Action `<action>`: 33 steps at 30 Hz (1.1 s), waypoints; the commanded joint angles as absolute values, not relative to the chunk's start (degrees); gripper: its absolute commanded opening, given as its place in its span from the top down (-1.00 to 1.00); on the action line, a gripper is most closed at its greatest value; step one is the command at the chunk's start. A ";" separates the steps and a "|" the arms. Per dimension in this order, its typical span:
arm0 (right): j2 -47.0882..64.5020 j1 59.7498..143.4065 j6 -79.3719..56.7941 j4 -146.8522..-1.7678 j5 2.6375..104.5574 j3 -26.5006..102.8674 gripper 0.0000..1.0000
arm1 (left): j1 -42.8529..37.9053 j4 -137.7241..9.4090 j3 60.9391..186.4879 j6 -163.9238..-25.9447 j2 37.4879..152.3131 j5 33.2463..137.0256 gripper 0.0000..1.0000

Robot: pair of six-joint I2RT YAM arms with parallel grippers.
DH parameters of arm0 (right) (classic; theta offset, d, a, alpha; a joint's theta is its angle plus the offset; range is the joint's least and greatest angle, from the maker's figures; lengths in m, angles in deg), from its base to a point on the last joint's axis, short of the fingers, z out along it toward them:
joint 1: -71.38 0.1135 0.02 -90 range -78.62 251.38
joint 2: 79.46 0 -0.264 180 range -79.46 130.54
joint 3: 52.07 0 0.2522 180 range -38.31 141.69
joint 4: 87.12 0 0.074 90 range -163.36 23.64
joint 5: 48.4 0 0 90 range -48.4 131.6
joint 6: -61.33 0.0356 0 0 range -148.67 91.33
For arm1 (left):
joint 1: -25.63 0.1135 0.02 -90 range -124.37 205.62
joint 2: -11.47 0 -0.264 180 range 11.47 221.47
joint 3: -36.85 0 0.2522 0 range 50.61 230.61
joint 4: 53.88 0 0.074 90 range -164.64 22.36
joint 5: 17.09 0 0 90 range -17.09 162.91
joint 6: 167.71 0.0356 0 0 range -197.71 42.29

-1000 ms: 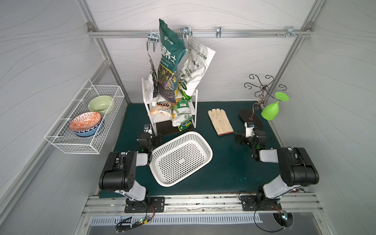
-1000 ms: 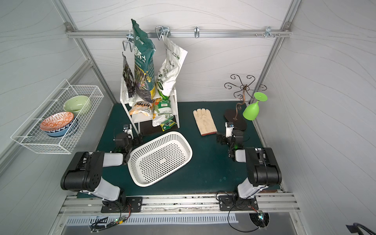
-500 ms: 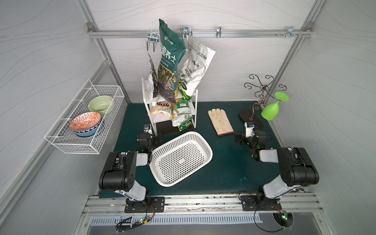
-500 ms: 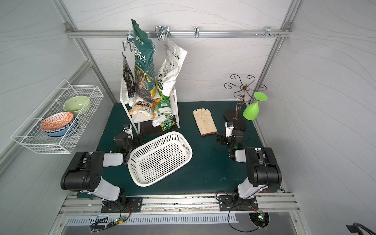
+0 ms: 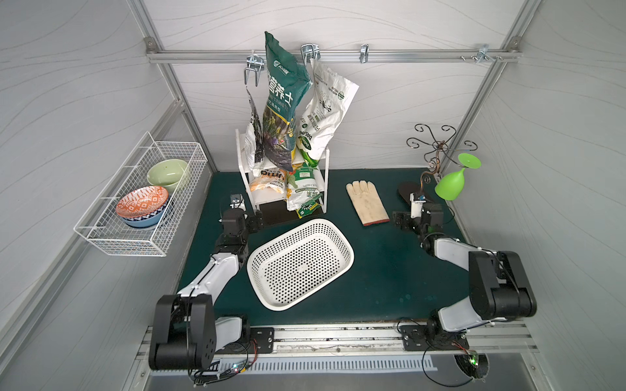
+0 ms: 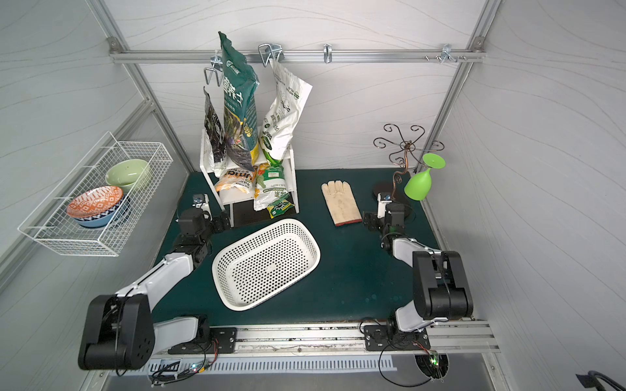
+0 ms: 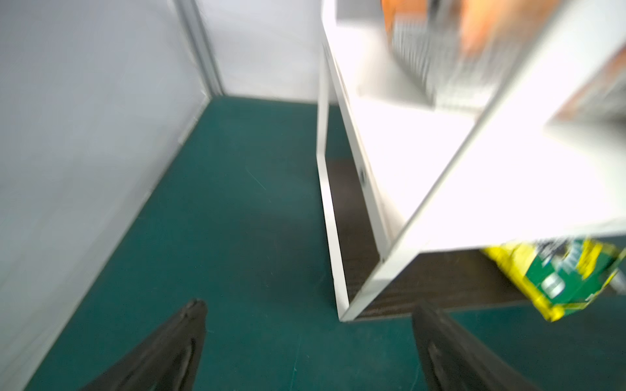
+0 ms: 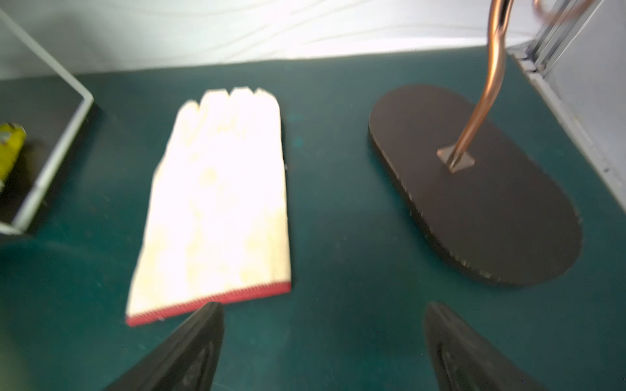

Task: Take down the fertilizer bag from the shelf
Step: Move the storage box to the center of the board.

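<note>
My left fingers (image 7: 162,348) and my right fingers (image 8: 189,352) are spread wide and hold nothing, and the fertilizer bag (image 5: 302,189) sits low on the shelf (image 5: 269,200), squeezed beside the orange bag (image 5: 269,177), so a hard tug may tip the tall green bag (image 5: 281,101) on top.

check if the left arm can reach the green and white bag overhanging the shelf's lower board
Probably yes: the left hand is open at the shelf's front corner and the bag juts from its open front; the basket is close but not between.
</note>
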State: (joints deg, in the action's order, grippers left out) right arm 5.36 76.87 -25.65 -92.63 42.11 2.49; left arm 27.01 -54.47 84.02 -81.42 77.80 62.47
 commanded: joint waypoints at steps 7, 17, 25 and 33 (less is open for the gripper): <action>-0.26 93.57 -18.53 -45.66 50.90 24.78 -0.71 | 24.64 -73.33 79.06 -103.25 64.60 51.87 -0.96; 4.62 113.53 -19.54 -41.43 51.65 26.04 -0.19 | 22.22 -66.08 79.62 -102.47 63.15 54.76 -0.97; 6.45 112.28 -23.61 -46.93 41.98 22.06 0.11 | 20.27 -64.43 78.83 -102.06 62.20 55.37 -0.97; 11.31 111.05 -23.76 -50.54 48.40 21.55 0.28 | 20.00 -64.30 78.76 -101.97 63.85 55.50 -0.97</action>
